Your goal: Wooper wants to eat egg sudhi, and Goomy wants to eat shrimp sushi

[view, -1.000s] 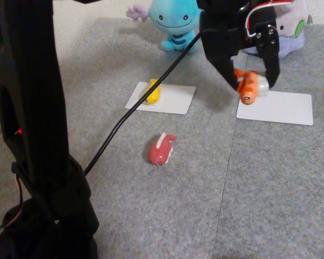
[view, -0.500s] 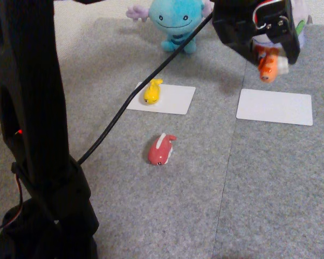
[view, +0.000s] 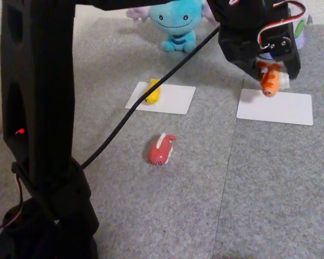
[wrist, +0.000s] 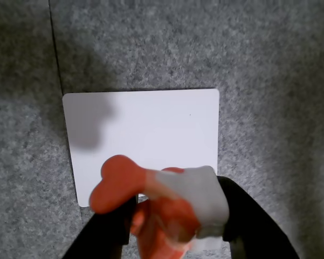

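- While the gripper [view: 273,75] pinches the shrimp sushi [view: 270,80] above a white card [view: 283,108], Goomy [view: 301,24] sits half-hidden behind it.
- Egg sudhi [view: 152,91] lies on another card [view: 172,100] before Wooper [view: 177,21]; a red-and-white toy [view: 161,149] lies nearer.

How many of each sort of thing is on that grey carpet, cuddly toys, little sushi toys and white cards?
Plush toys: 2, the light blue Wooper and the pale lilac Goomy, mostly hidden behind the arm.
Sushi toys: 3, the yellow egg sushi, the red-and-white sushi toy and the orange shrimp sushi held in the gripper.
White cards: 2, left card and right card.
Total: 7.
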Controlling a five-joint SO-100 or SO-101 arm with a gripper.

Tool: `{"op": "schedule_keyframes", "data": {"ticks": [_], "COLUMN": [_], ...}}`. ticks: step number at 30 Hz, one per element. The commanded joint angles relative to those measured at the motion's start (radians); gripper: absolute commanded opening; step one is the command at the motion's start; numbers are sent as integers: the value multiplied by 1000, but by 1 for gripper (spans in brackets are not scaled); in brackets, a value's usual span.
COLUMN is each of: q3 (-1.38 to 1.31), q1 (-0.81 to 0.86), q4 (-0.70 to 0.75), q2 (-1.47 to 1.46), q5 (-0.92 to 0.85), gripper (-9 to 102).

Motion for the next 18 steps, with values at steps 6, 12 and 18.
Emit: {"op": "schedule_keyframes", "data": {"ticks": [6,12,18], "q3": [-21,-21,-21], "q1": [2,12,2], "q4": [-31,-71,-77], "q2": [-17,-84,-98], "q5": [-34,-63,-61], "gripper": [7,7,7]}}
